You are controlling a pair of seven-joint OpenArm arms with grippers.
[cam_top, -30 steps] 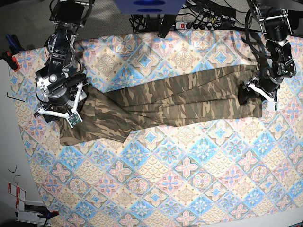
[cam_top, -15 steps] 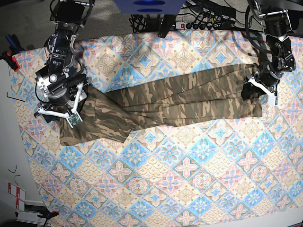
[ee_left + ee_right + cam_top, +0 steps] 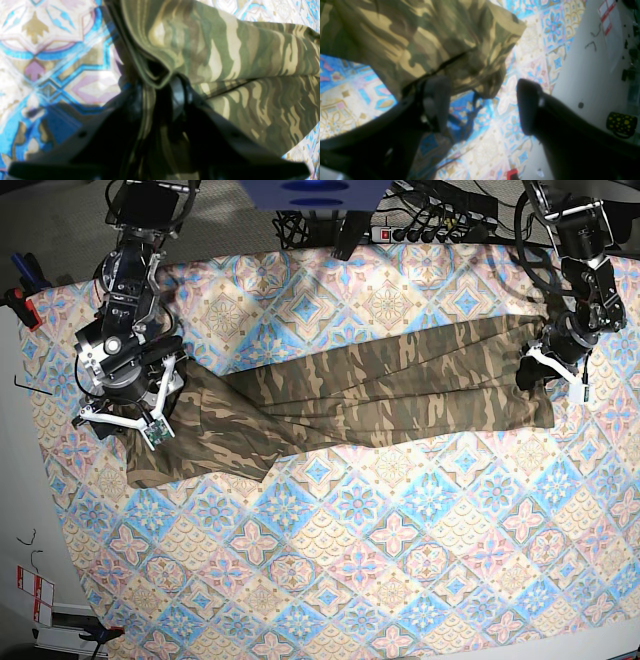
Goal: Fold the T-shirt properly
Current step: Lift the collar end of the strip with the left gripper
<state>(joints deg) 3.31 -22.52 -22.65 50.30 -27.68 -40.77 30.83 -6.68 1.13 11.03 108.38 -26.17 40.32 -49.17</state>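
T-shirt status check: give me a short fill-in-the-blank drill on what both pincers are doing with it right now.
1. The left pincer is closed on a folded edge of the ____.
2. The right pincer has its jaws ____.
3. The T-shirt lies on a diamond-patterned ____.

Missing words: T-shirt; open; tablecloth

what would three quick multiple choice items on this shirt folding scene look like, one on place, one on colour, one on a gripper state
1. Where does the T-shirt lie?
A. across the far half of the tablecloth
B. on the floor
C. draped over an arm

2. What colours is the shirt?
A. plain white
B. camouflage green, brown, tan
C. red stripes

3. How does the right gripper stand?
A. shut on cloth
B. out of view
C. open, beside the shirt's end

Key: 1 A, base view shows it spread there. 2 B, the print is plain in every view. 3 C, the wrist view shows a wide gap between its jaws.
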